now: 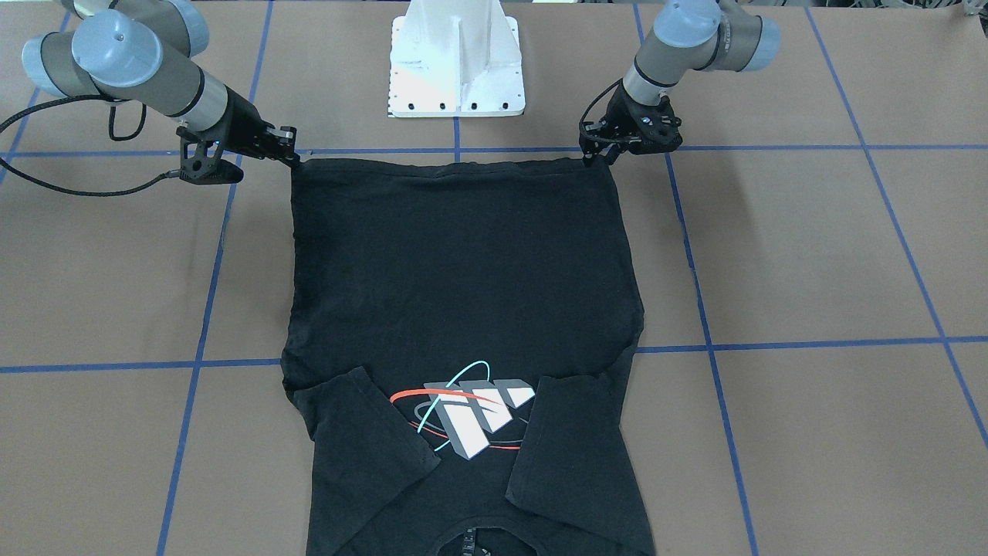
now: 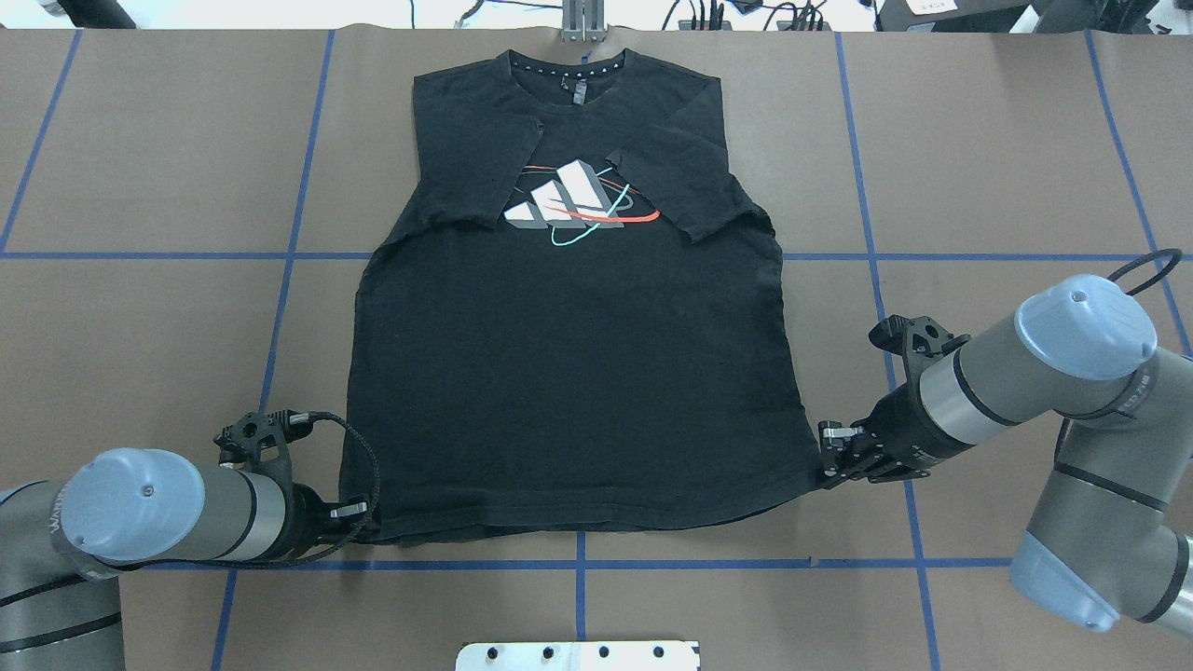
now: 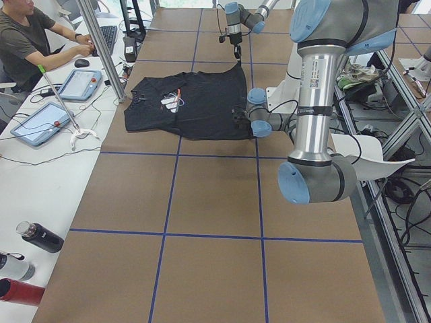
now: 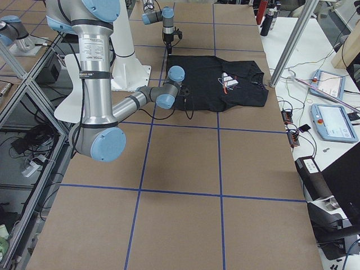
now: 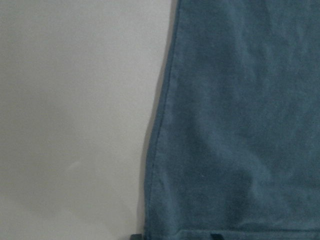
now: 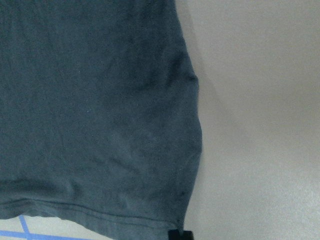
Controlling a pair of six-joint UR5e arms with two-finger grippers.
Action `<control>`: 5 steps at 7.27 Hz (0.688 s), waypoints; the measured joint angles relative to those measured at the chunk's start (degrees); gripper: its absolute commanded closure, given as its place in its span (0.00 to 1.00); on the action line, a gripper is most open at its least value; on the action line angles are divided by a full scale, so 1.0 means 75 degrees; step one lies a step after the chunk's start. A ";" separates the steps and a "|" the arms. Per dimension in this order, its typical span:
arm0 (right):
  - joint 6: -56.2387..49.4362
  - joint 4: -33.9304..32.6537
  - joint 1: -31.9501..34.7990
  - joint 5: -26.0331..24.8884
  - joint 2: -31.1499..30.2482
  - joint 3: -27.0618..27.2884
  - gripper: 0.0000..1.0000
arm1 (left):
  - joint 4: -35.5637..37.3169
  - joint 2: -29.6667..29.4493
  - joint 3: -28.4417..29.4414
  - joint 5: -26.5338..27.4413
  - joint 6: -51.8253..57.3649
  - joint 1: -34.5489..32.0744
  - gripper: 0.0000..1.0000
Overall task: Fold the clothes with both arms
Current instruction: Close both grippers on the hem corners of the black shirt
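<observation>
While both arms reach low from the robot's side, the black short-sleeved cotton T-shirt (image 2: 569, 373) lies flat, logo side up, mid brown paper-covered tabletop (image 2: 140, 373) w/ blue tape grid. Its collar (image 2: 578, 63) is at the far edge and its hem (image 2: 578, 533) is nearest the white base pedestal (image 1: 457, 69). Both sleeves are folded inward over the chest, one (image 2: 475, 177) either side (image 2: 685, 182) of the white-grey block logo (image 2: 573, 200) w/ red and cyan ellipses, partly covering it.

Containers: a black capped bottle (image 3: 40, 237) and a red bottle (image 3: 19, 293) lie on the white side tabletop (image 3: 40, 182) at the operators' edge, well apart from the shirt. Contents can't be told.

Fingers: the left fingers (image 2: 362, 527) are at the hem corner on the robot's left and half open on the fabric. The left wrist view shows the side seam running up from dark tips at the bottom edge. The right fingers (image 2: 826, 472) pinch the opposite hem corner, w/ cloth drawn to a small point at the tips. The right wrist view shows one dark tip right at the corner, hem stitching beside it. In the front-facing view the hem runs straight and taut between the two corners, w/ the rest of the shirt resting on the tabletop. A person (image 3: 27, 40) sits at the side tabletop near a keyboard.
</observation>
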 measured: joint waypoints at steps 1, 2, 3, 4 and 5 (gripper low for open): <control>0.0000 0.0000 0.0000 0.0005 0.0000 0.0004 1.00 | 0.0006 0.0000 0.0000 -0.0003 0.0000 0.0000 0.65; 0.0000 0.0000 0.0000 0.0007 0.0000 0.0006 1.00 | 0.0008 0.0001 0.0001 -0.0004 0.0000 0.0003 0.65; 0.0000 0.0000 0.0004 0.0008 0.0000 0.0007 1.00 | 0.0010 0.0001 0.0001 -0.0004 0.0000 0.0010 0.64; 0.0000 0.0000 0.0008 0.0009 0.0000 0.0007 1.00 | 0.0010 0.0001 0.0001 -0.0004 0.0000 0.0022 0.64; 0.0000 0.0000 0.0009 0.0009 0.0000 0.0007 1.00 | 0.0010 0.0004 0.0001 -0.0005 0.0000 0.0037 0.63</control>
